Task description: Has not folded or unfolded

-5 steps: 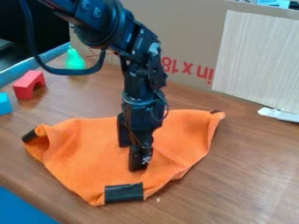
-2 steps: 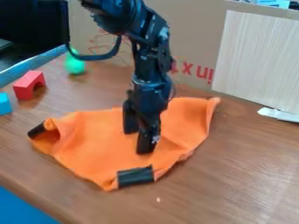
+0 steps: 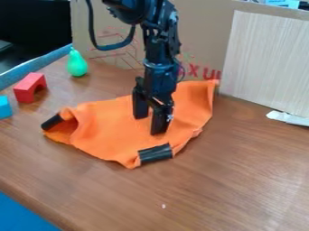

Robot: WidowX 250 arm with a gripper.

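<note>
Gripper [image 3: 149, 126] hangs down over the orange cloth [image 3: 105, 133], its two fingers apart, with cloth showing between them. The cloth lies crumpled on the table [image 3: 241, 180], its long axis running from near left to far right, more of it left of the gripper. One black patch [image 3: 155, 154] sits just to the near side, probably the handiest edge to pinch

Orange cloth [image 3: 109, 135] and jaws now farther back, closer to the cardboard [image 3: 205, 31], seemingly in one slide.
</note>
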